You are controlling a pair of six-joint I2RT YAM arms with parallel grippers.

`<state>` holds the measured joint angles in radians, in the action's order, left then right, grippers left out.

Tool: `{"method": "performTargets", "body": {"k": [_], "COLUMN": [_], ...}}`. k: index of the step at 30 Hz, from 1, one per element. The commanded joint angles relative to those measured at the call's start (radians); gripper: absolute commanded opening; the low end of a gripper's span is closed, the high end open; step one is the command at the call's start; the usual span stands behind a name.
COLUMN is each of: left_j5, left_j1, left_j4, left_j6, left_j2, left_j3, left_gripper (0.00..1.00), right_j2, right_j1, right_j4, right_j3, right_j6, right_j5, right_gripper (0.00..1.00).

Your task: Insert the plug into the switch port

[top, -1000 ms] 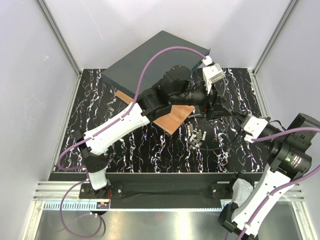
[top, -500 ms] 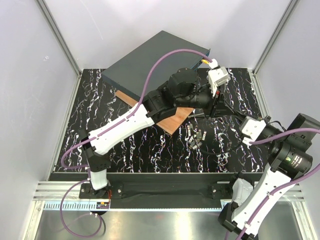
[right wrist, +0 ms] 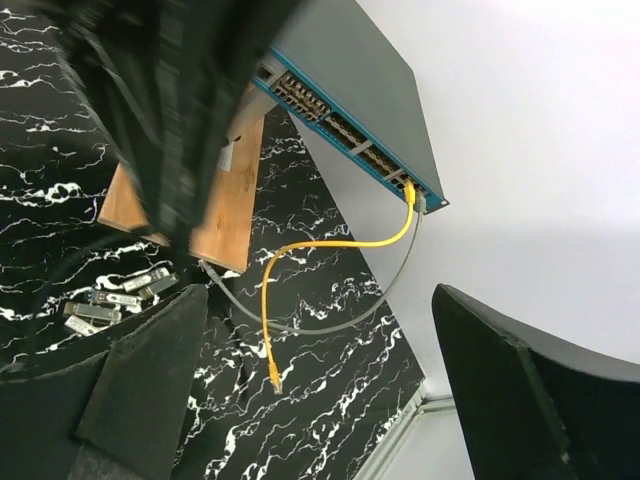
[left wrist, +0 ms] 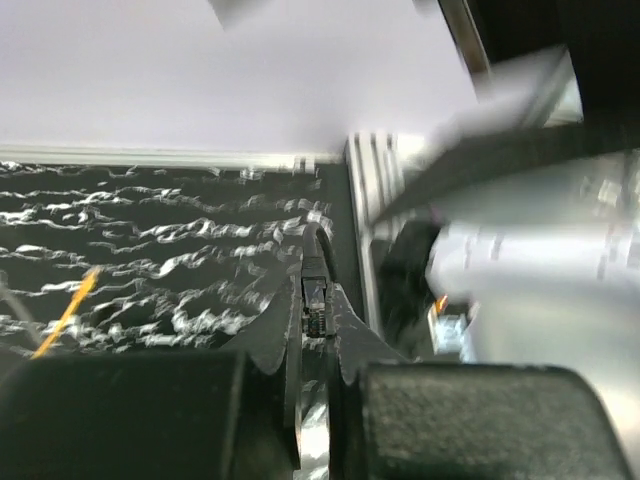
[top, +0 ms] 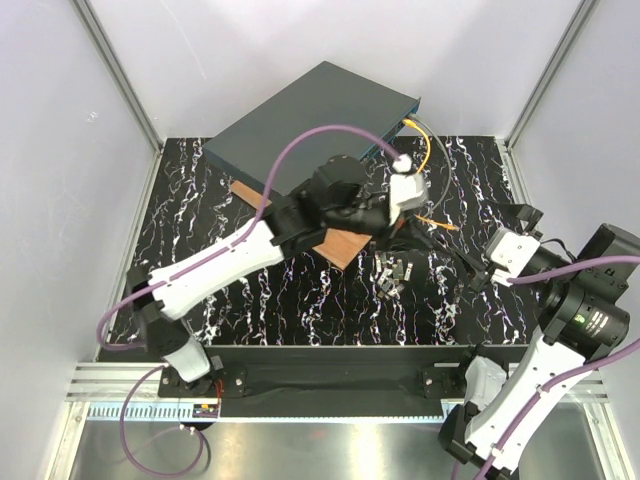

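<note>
The left claw hangs over the black marbled table with its fingers pressed together and a thin black cable between them; its wrist view is blurred, with a streak of orange cable low on the left. In the top view that arm reaches across a wooden board which lies partly under the near edge of the grey switch. Just right of the board a few small metal modules lie loose on the table. At the right end of the switch's teal face, the plug sits in the last port. From it the cable loops down and back across the table, and its free end lies flat, apart from both claws. A grey cable also runs from that corner of the switch, curving under the orange loop toward the board. The right claw stands wide and empty near the table's right side, well short of the switch.
</note>
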<state>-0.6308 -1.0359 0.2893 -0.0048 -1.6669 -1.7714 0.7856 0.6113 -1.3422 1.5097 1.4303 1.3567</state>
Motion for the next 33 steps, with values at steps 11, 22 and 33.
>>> {"method": "performTargets", "body": {"k": [11, 22, 33], "left_j5": [-0.308, -0.316, -0.355], "left_j1": [0.027, 0.019, 0.016], "left_j4": [0.072, 0.148, 0.117], "left_j6": [1.067, 1.615, 1.793], "left_j2": [0.395, 0.403, 0.283], "left_j3": [0.355, 0.475, 0.429], "left_gripper": [0.0, 0.0, 0.0], "right_j2": [0.037, -0.036, 0.032], "right_j1": [-0.209, -0.349, -0.576], "right_j4": [-0.298, -0.088, 0.002], "right_j3": [-0.045, -0.236, -0.298], "right_j6": [-0.244, -0.532, -0.572], "right_j5": [0.156, 0.249, 0.09], "right_gripper": [0.93, 0.81, 0.74]}}
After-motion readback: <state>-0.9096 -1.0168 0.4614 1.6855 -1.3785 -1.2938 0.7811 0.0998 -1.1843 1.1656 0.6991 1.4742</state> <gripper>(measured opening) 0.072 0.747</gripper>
